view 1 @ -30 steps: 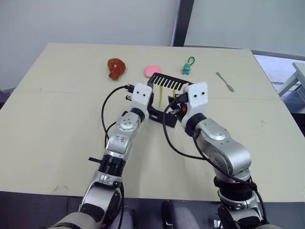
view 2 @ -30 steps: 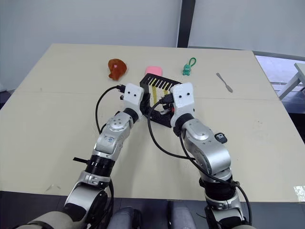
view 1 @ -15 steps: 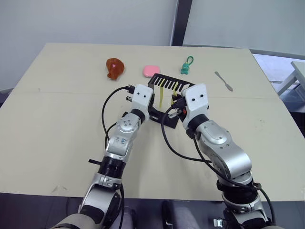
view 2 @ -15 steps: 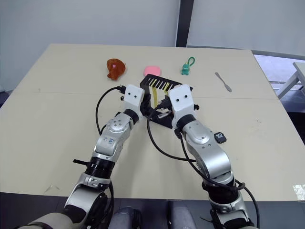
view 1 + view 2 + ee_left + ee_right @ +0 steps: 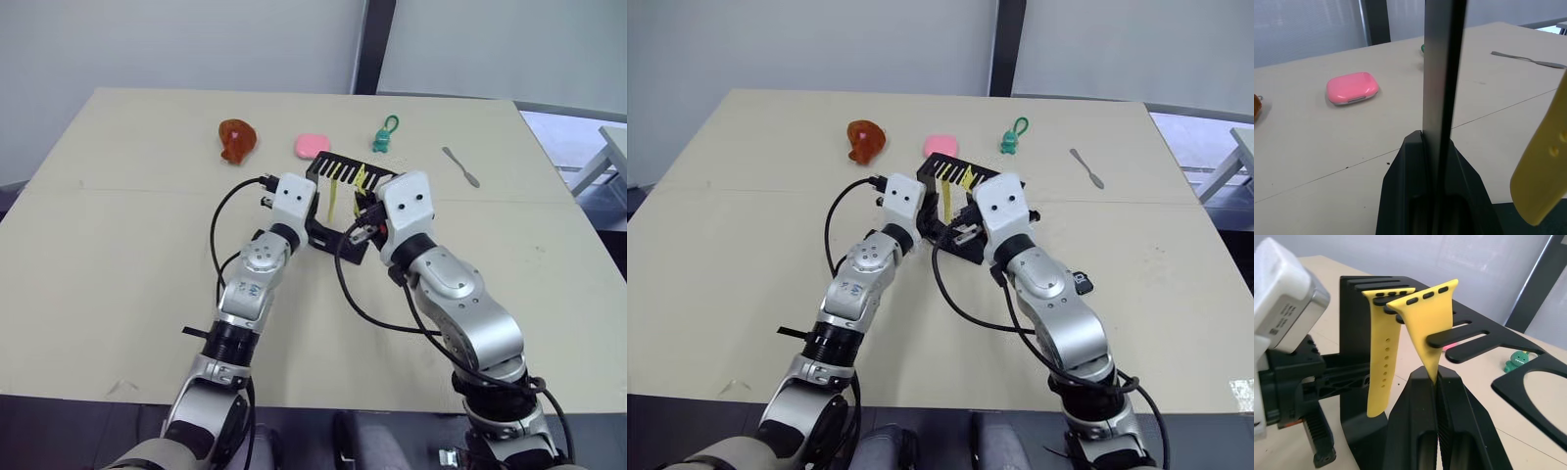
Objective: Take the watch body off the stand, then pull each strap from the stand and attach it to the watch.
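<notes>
In the head views, the thin black bent-sheet stand (image 5: 338, 201) is seen upright on the beige counter (image 5: 118, 225), with both arms closed in on it. Compared with a second ago, the right hand (image 5: 972, 208) has been brought closer to the slotted top arm, and one narrow yellow strap (image 5: 360, 178) is now tilted out of line with the other narrow yellow strap (image 5: 332, 191), which hangs straight. The small dark watch body (image 5: 1079, 282) is seen lying on the counter beside the right forearm, off the stand.

In the left wrist view, the left hand (image 5: 1436, 147) is clamped on the stand's upright.

In the right wrist view, the right hand's fingers are shut on the tilted strap's lower end, so strap removal appears begun.
</notes>
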You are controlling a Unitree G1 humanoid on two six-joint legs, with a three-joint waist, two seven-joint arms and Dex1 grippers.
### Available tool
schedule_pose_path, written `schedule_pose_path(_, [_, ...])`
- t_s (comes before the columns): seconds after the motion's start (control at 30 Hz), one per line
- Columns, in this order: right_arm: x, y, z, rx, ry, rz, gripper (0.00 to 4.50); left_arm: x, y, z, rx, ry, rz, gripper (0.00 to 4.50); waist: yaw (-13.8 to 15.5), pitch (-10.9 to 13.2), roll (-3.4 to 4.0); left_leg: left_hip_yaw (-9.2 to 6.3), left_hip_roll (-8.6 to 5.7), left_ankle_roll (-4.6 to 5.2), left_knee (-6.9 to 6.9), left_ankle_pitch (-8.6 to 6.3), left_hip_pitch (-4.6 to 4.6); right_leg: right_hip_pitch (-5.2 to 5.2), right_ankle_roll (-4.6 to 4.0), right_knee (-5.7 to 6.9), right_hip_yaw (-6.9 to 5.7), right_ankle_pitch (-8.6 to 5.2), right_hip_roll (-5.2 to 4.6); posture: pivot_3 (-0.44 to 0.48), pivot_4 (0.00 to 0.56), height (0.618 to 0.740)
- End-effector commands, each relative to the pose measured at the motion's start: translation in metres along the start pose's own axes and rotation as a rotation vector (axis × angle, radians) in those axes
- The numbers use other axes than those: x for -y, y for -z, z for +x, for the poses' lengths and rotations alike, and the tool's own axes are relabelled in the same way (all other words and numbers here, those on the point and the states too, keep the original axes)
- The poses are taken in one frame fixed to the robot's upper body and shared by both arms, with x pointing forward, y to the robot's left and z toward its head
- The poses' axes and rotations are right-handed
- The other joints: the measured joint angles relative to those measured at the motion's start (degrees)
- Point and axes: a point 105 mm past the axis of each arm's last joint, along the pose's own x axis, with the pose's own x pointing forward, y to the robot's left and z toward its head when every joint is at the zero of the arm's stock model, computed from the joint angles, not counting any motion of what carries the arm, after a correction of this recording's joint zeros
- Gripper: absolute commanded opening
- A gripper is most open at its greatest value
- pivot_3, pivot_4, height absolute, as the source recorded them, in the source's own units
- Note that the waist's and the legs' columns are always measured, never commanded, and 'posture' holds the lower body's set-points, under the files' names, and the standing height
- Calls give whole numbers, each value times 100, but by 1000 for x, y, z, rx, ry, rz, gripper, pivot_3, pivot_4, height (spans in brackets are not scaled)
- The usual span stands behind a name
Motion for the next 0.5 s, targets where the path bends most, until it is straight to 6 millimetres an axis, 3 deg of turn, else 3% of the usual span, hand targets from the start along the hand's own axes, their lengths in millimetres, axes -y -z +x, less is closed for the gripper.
schedule_pose_path(0.03, [-1, -21, -12, 98, -22, 10, 52, 0, -8, 2, 25, -7, 14, 0, 1, 0, 0, 0, 0, 0, 0, 0, 0, 0, 0, 0, 0, 0, 0, 0, 150, 740])
schedule_pose_path(0.1, [1, -20, -17, 100, -26, 119, 52, -1, -7, 1, 24, -6, 10, 0, -2, 0, 0, 0, 0, 0, 0, 0, 0, 0, 0, 0, 0, 0, 1, 0, 150, 740])
schedule_pose_path(0.37, [1, -23, -36, 120, -130, 76, 52, -2, -9, 3, 23, -4, 9, 0, 0, 0, 0, -2, 0, 0, -2, 0, 0, 2, 0, -3, -1, 0, 1, 0, 150, 740])
schedule_pose_path(0.5, [3, -7, -56, 55, -217, 143, 52, -3, -12, 3, 35, -4, 3, 0, 12, 0, -1, -3, -1, 1, -2, 0, 0, 3, 0, -5, -2, 0, 1, 0, 150, 740])
